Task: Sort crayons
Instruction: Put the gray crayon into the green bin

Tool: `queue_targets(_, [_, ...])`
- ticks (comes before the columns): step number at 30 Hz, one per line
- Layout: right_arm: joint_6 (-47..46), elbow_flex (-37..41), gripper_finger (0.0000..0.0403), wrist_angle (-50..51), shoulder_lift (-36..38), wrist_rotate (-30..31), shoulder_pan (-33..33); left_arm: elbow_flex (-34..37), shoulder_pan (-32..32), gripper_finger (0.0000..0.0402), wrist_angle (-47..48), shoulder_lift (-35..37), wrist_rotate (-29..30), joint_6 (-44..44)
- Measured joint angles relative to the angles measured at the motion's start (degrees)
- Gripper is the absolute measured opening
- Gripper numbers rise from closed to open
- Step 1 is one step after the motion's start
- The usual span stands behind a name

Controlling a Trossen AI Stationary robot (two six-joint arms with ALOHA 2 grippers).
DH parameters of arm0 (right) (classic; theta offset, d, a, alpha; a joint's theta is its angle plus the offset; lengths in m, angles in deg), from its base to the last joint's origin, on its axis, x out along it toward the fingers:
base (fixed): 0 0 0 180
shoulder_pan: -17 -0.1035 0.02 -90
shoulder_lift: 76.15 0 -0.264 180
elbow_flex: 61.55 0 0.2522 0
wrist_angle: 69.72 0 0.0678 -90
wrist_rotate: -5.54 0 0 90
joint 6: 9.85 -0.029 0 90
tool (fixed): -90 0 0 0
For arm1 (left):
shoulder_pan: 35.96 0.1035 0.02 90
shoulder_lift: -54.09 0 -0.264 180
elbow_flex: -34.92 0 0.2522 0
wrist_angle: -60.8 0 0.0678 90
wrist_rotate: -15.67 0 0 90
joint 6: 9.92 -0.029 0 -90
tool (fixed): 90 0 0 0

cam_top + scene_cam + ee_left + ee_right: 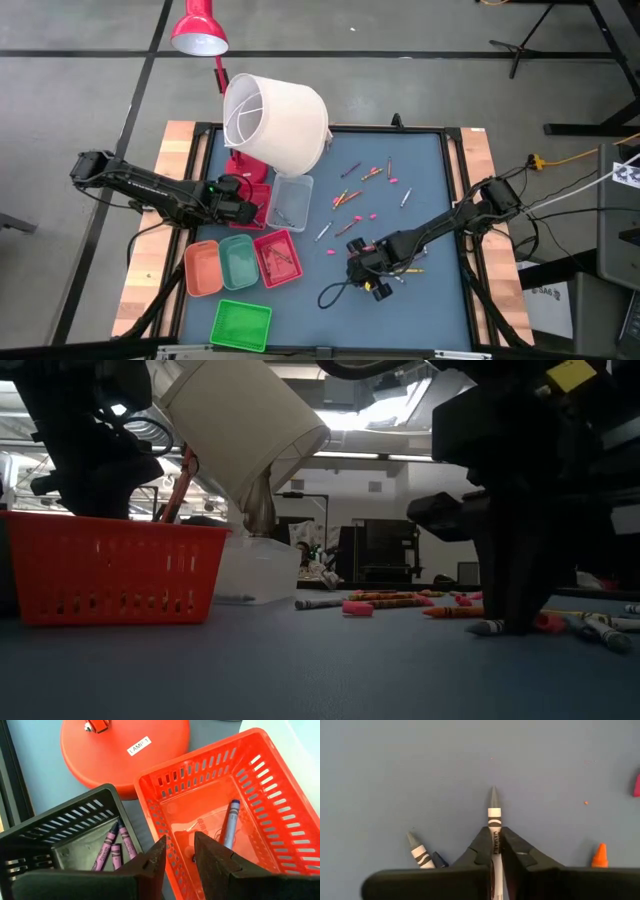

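Several crayons (360, 195) lie scattered on the blue mat. My right gripper (494, 831) stands over the mat's near right part (358, 265), shut on a grey crayon (493, 802) with a white wrapper. A second grey crayon (418, 851) and an orange one (600, 856) lie beside it. My left gripper (179, 847) is open and hovers over a red basket (260, 765) beside the lamp base. A blue-grey crayon (231, 822) lies in that basket. Purple crayons (112, 847) lie in a black basket (60, 827) next to it. My right gripper pinches the grey crayon's wrapped shaft (494, 822), a little behind the tip, between its two fingers. The fingers slant steeply down from above and lie along the crayon. The grey tip (487, 627) sticks out ahead and is down at the mat.
A lamp with a white shade (275, 120) and red base (125, 750) stands at the far left. A clear tray (290, 200) stands beside it. Orange (203, 268), teal (238, 260), red (278, 257) and green (241, 325) trays sit at the near left.
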Motion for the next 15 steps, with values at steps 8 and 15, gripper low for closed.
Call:
queue_targets(8, [-0.03, 0.04, 0.0021, -1.16, -0.04, 2.45, -0.02, -0.06, 0.02, 0.0086, 0.01, 0.26, -0.14, -0.02])
queue_targets(15, [-0.17, -0.02, 0.0022, -4.25, -0.17, 4.93, 0.04, -4.16, -0.86, 0.0086, 0.03, 0.24, -0.37, -4.62])
